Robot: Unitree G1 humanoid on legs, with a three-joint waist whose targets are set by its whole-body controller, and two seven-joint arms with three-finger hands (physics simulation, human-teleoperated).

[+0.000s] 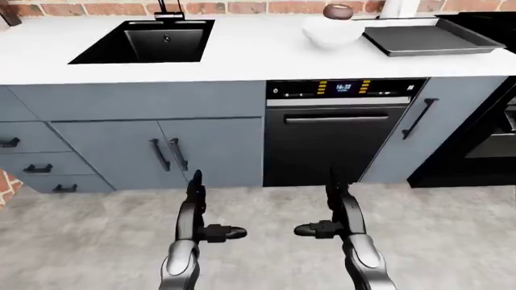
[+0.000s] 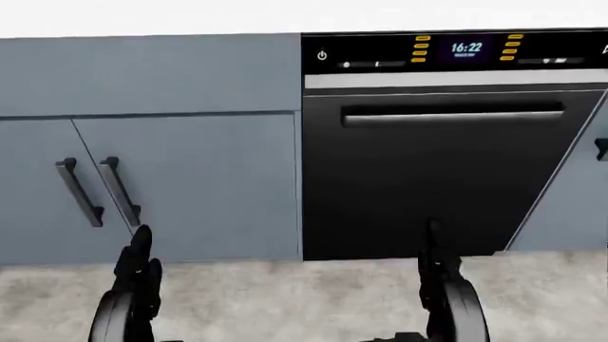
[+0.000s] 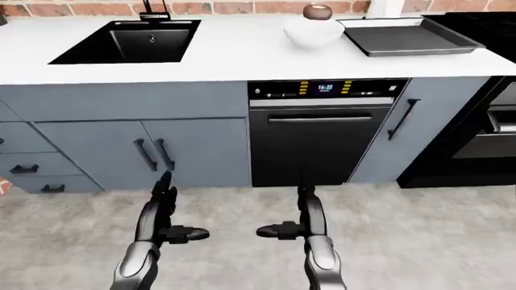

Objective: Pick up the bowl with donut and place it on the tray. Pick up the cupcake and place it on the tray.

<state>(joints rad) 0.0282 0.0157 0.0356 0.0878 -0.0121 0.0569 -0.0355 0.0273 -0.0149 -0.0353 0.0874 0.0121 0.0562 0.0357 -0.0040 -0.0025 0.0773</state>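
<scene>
White counter (image 1: pixel 242 54) is seen along the top of both eye views, above grey cabinets and a black dishwasher (image 1: pixel 339 142); brick wall beyond.

Task things are grouped near the counter's right end. Bowl (image 1: pixel 331 31) stands just beside the tray's left edge; whether they touch cannot be told. Tray (image 1: pixel 431 40) lies bare. A brown rounded item (image 1: pixel 338 11) is seen beyond the bowl by the wall, probably the cupcake; too small to be sure. No donut can be made out in the bowl.

Left hand (image 1: pixel 201 211) and right hand (image 1: pixel 334 208) are held low over the floor, fingers spread, nothing grasped, well apart from the counter.

Step judged: approach, no pick begun. Next, closing on the counter and shifting right would be called for.

Sink (image 1: pixel 149 41) lies at counter left, clear of the route. A black stove edge (image 1: pixel 484 21) flanks the tray.
</scene>
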